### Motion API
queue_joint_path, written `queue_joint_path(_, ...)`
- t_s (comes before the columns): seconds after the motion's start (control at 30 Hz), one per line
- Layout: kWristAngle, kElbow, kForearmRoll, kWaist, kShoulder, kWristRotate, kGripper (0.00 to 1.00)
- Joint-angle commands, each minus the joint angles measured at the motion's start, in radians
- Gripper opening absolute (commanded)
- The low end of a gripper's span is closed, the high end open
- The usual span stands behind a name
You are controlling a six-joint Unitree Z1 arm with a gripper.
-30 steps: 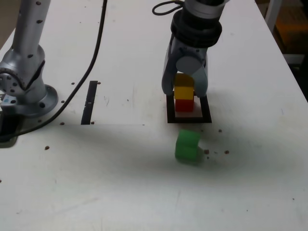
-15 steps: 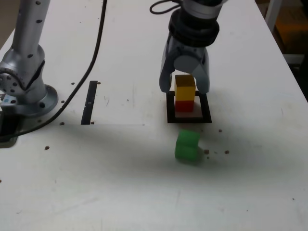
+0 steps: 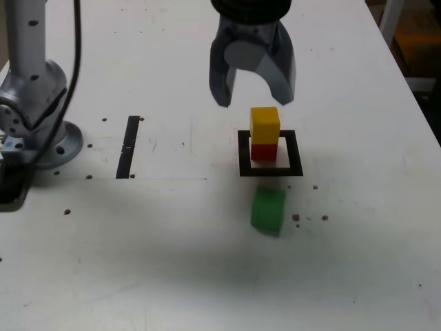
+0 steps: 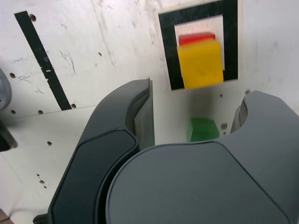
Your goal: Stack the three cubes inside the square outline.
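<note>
With its empty gripper [image 3: 252, 93] spread wide above the yellow cube [image 3: 264, 125] stacked on the red cube [image 3: 263, 150] inside the square outline [image 3: 270, 170], 1 misaligned placement of the green cube [image 3: 267, 209], lying just outside the outline toward the table's near edge, could topple the stack.

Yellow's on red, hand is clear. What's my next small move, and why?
Probably swing the open, empty hand over the green cube and descend to grasp it. It lies on the table outside the square outline, while the yellow cube already sits on the red cube inside.
</note>
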Motion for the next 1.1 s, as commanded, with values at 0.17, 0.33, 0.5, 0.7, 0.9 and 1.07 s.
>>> queue_joint_path(0.17,-0.034,-0.017,-0.034,-0.125,0.021,-0.015,0.71)
queue_joint_path(0.33,-0.049,-0.033,-0.058,-0.188,0.056,-0.020,0.74)
queue_joint_path(0.5,-0.036,-0.047,-0.111,-0.247,0.092,-0.030,0.90)
queue_joint_path(0.7,0.029,-0.076,-0.130,-0.261,0.108,-0.069,0.99)
queue_joint_path(0.9,0.080,-0.080,-0.123,-0.253,0.128,-0.095,1.00)
queue_joint_path(1.07,0.052,-0.054,-0.113,-0.239,0.136,-0.099,0.96)
